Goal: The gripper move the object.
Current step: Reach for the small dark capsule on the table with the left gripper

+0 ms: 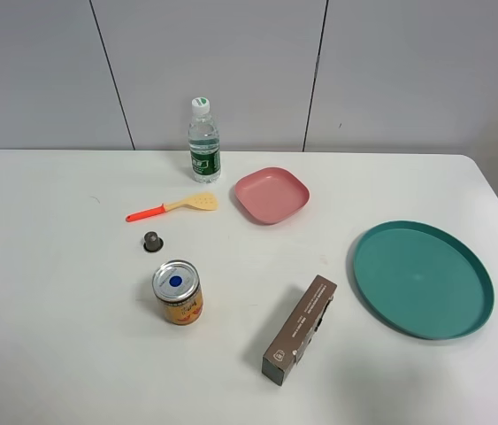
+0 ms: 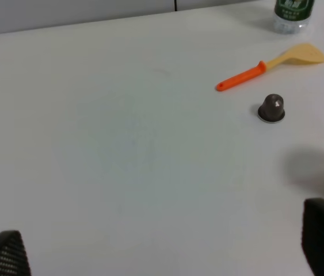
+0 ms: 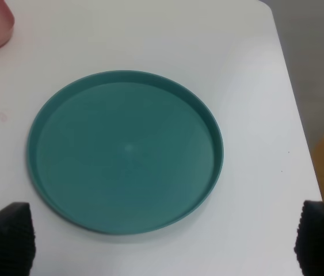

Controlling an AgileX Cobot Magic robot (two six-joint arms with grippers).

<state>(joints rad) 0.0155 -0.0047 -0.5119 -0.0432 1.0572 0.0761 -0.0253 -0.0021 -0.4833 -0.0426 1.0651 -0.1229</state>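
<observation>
Cup (image 1: 152,241), tiny, dark grey-brown and rimmed, stands on the white desk (image 1: 54,354) in its left half, about midway between the far and near edges. It seems to rest with the rim down. It lies between an orange-handled spatula (image 1: 173,207) on the far side and an orange-labelled can (image 1: 177,292) on the near side, touching neither.

A water bottle (image 1: 203,142) stands upright at the far edge, with a pink plate (image 1: 271,195) near it toward the middle. A brown box (image 1: 299,329) lies close to the near edge, and a round teal plate (image 1: 421,279) sits by the right edge.

Neither arm shows in the high view. The left gripper (image 2: 164,250) hovers over bare desk on the left side, tilted toward the far edge. Its fingers (image 2: 3,256) are spread wide and hold nothing, and the cup is well apart from them. The right gripper (image 3: 164,238) hangs short of the teal plate, on its near side, and is tilted toward it, jaws likewise spread wide and empty.
</observation>
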